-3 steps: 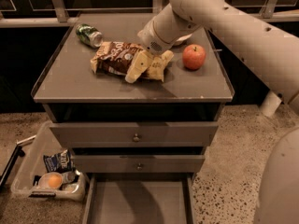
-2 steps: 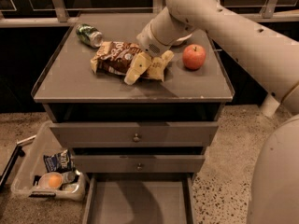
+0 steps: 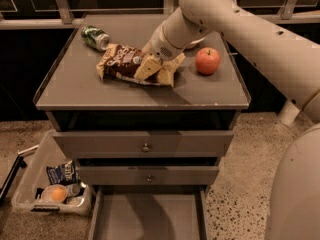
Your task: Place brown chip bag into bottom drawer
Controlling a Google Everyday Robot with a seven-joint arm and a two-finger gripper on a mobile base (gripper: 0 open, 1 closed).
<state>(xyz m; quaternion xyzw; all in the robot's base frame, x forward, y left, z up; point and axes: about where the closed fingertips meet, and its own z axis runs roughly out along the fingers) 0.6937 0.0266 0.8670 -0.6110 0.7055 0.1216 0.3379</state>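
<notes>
1. Camera view: my gripper (image 3: 155, 79) sits low over the tabletop (image 3: 75, 89), fingers (image 3: 149, 67) half open and closing at the right end of the brown chip bag (image 3: 120, 61).
2. The bag lies flat between a green can (image 3: 95, 37) and an apple (image 3: 207, 60).
3. Below, the bottom drawer (image 3: 150, 219) is open.

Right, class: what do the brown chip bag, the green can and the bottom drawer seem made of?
Brown chip bag, with the gripper at its end near the apple: probably thin plastic film; it is creased and glossy. Green can: likely metal, with a shiny silvery end. Bottom drawer: flat matte grey, metal or laminate; cannot tell which.
</notes>
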